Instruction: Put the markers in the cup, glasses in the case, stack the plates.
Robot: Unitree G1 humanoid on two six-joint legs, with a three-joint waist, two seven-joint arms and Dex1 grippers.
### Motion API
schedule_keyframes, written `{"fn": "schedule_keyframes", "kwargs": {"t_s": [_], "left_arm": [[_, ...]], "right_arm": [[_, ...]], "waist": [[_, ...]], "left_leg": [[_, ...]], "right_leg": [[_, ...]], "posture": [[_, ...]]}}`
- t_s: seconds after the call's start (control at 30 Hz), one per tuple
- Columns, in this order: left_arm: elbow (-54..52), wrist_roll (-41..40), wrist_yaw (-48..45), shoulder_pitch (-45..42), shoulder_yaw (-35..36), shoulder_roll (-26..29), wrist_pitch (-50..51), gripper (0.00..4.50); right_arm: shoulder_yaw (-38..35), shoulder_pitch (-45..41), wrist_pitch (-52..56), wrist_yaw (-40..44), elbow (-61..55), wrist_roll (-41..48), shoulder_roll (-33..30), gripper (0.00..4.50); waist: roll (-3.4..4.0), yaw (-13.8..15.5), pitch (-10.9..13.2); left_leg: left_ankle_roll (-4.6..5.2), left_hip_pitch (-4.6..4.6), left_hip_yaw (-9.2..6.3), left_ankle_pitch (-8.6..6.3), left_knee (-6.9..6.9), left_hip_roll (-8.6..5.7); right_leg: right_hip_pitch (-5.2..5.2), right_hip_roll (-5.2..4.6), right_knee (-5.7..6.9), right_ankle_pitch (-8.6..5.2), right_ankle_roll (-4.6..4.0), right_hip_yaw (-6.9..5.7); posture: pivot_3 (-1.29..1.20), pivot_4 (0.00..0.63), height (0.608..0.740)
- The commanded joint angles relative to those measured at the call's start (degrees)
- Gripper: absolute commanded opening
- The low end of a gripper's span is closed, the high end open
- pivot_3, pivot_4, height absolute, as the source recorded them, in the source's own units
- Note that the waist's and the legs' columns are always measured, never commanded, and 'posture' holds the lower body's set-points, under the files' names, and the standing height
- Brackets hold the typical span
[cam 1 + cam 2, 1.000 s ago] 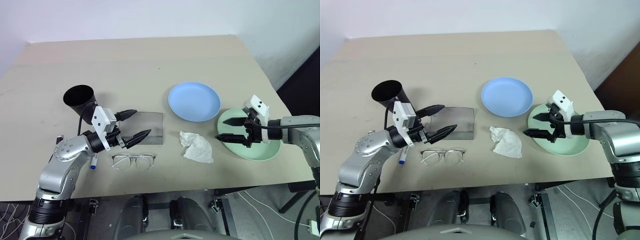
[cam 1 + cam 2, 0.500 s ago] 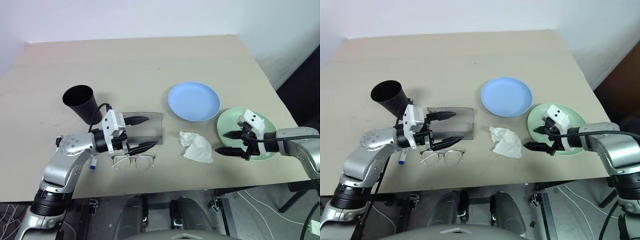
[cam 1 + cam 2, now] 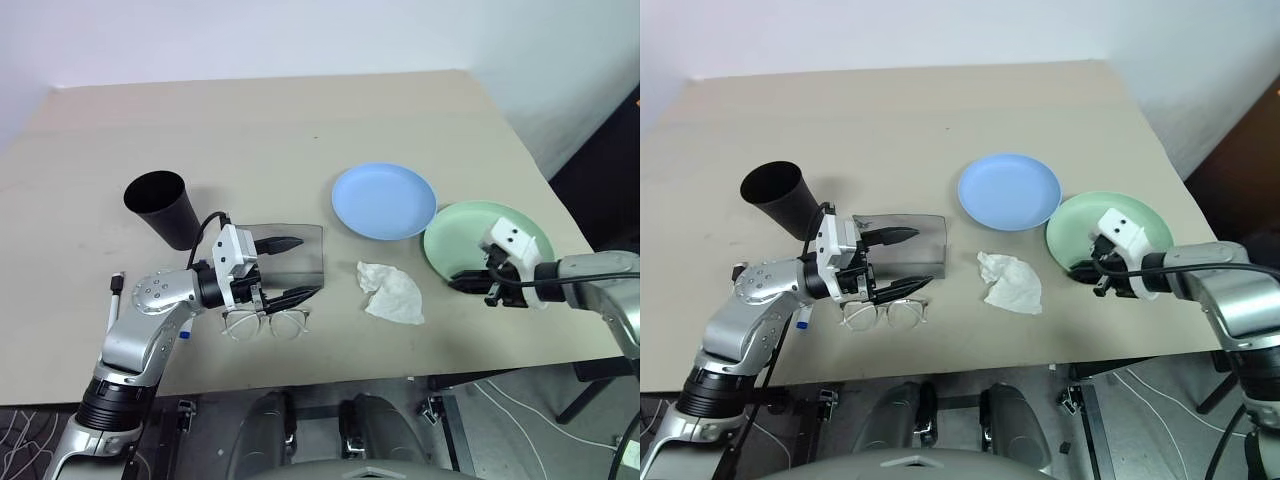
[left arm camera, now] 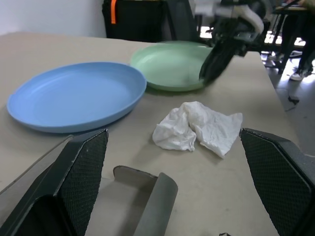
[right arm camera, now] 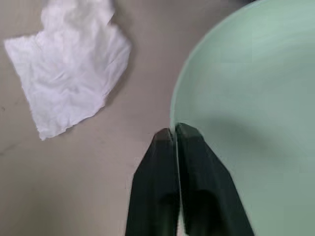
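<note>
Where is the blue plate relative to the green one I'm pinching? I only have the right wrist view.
Observer: The blue plate lies beside the green plate, on the robot's left and slightly farther away.
Operator: Anything on it?
Observer: No, its surface is bare.
Operator: And the left arm?
Observer: The left gripper is open over the case, with the glasses just below it.
</note>
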Motion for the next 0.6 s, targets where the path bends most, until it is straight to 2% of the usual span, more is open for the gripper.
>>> {"fn": "schedule_keyframes", "kwargs": {"t_s": [0.03, 0.43, 0.6], "left_arm": [[-0.6, -0.7, -0.4, -0.7, 0.4, -0.4, -0.9, 4.5], [2.1, -0.7, -1.1, -4.7, -0.3, -2.5, -0.3, 4.5], [2.8, -0.6, -1.8, -5.5, -0.5, -2.7, -0.4, 4.5]], "right_arm": [[-2.7, -1.6, 1.1, 0.0, 0.0, 1.4, -1.0, 0.04], [-12.6, 0.3, 1.2, -0.8, 0.4, 1.5, -8.8, 0.04], [-14.1, -3.8, 0.3, -3.3, -0.1, 2.8, -7.4, 0.04]], "waist": [[0.0, 0.1, 0.0], [0.02, 0.7, 0.0], [0.06, 0.3, 0.0]], "left_leg": [[0.03, 0.0, 0.01, 0.03, 0.0, 0.0], [0.15, -0.17, 0.06, 0.08, -0.03, -0.08], [0.15, -0.16, 0.11, 0.07, -0.04, -0.08]], "right_leg": [[0.0, 0.0, 0.0, -0.02, 0.07, 0.01], [-0.11, -0.09, -0.09, 0.13, -0.03, 0.01], [-0.14, -0.08, -0.08, 0.13, -0.03, 0.04]], "posture": [[0.0, 0.15, 0.715], [0.0, 0.15, 0.715], [0.0, 0.15, 0.715]]}}
